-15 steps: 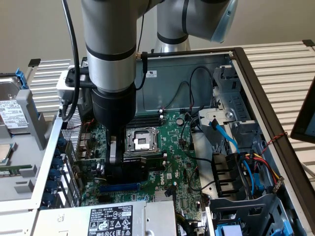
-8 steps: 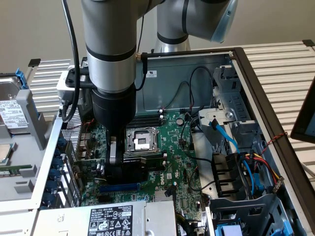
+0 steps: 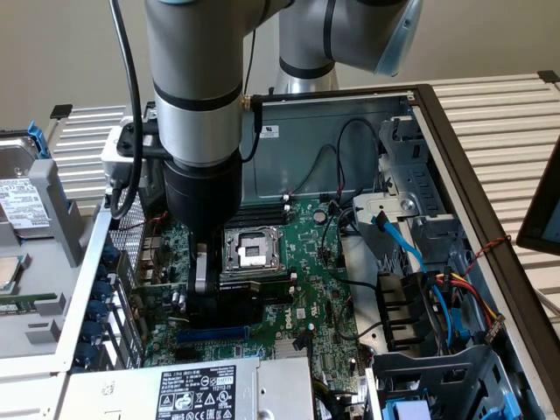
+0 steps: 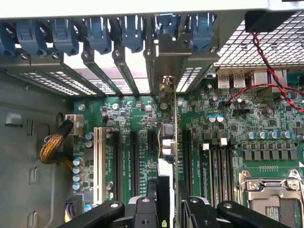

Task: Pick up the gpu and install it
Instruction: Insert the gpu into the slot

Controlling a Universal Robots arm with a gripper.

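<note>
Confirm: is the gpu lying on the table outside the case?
No, the gripper holds the gpu upright over the motherboard inside the case.

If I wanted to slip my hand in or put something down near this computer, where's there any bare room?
Outside the computer case, the slatted table on the exterior view's right lies bare. Inside, the metal panel beside the white slot is free. Crowded: the cable bundle, and the expansion slots where the gripper holds the gpu.
</note>
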